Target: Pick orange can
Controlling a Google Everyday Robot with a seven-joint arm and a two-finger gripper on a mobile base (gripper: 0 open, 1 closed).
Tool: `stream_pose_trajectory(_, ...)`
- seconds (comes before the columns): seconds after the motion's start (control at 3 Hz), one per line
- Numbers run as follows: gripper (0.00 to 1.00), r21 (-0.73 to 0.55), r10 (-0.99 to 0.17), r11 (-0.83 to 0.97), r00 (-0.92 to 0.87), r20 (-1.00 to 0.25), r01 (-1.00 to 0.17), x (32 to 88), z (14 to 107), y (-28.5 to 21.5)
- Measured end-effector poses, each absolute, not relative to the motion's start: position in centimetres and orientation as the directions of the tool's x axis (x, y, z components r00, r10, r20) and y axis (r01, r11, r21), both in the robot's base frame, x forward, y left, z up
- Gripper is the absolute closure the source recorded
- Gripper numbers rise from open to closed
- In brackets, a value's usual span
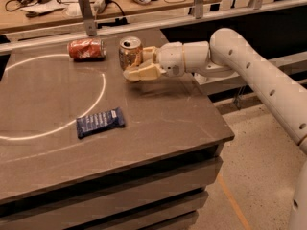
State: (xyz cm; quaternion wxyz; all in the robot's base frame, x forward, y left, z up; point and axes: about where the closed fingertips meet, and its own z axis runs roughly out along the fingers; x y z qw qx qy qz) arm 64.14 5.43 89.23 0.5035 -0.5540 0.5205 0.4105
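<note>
The orange can (129, 54), golden-orange with a silver top, is upright just above the dark table (158, 123) near its back edge. My gripper (135, 64) reaches in from the right at can height. It is closed, with one finger (140, 74) low in front of the can and the other (147, 53) at the can's right side. The can sits at the mouth of the fingers and is held just above the table.
A crushed red-orange can (86, 49) lies on its side to the left of the orange can. A blue snack wrapper (100, 122) lies nearer the front, by a white circle line (98, 97). A rail with posts (86, 13) runs behind the table. The table's right edge drops to the floor.
</note>
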Motion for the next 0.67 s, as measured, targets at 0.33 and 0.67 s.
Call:
stream_pose_trajectory(0.33,1.00,-0.147,-0.135,0.026,0.142,-0.981,-0.989,63.58,91.41,5.74)
stream_pose_trajectory(0.67,1.00,-0.149,-0.133,0.023,0.145,-0.981,-0.989,63.53,91.62,5.78)
